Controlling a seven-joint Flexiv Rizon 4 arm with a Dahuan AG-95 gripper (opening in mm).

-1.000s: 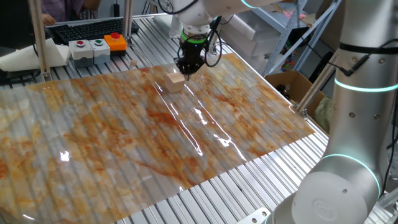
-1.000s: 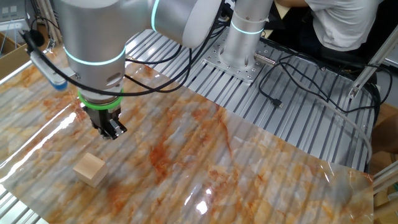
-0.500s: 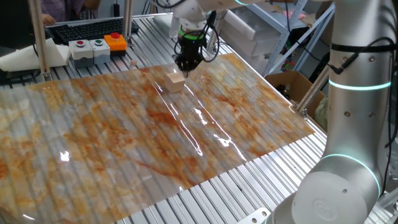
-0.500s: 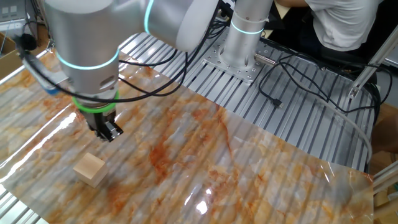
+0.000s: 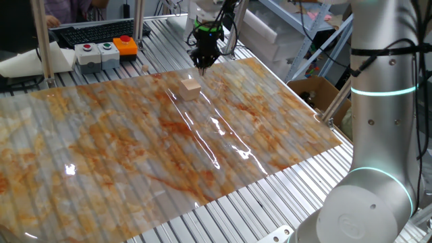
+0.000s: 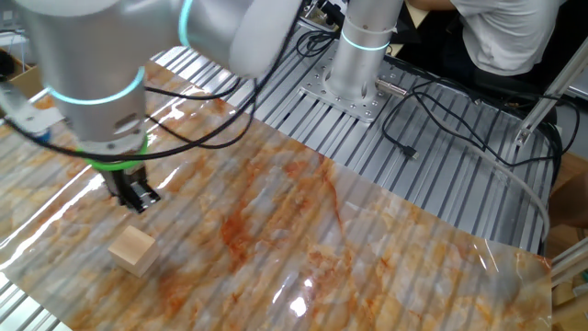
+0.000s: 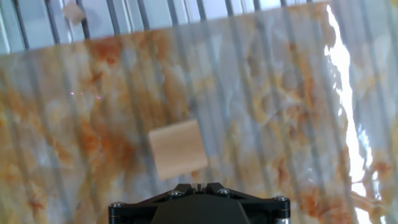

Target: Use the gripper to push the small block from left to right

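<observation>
The small block, a plain tan wooden cube [image 5: 190, 88], sits on the orange-marbled sheet [image 5: 169, 148] near its far edge. It also shows in the other fixed view [image 6: 133, 250] and in the hand view [image 7: 178, 149]. The black gripper [image 5: 203, 64] with its green ring hangs above and just on the near side of the block, clear of it. In the other fixed view the gripper [image 6: 138, 204] is above and behind the cube with a gap between them. In the hand view the gripper [image 7: 199, 185] has its fingers closed together and holds nothing.
A grey box with red, green and orange buttons [image 5: 104, 50] and a keyboard [image 5: 88, 30] sit behind the sheet. A tiny tan chip [image 7: 73, 12] lies on the slatted table past the sheet's edge. A cardboard box [image 5: 317, 91] stands at the right.
The gripper has risen and moved closer to the block toward the far edge of the sheet. The block has not moved.
</observation>
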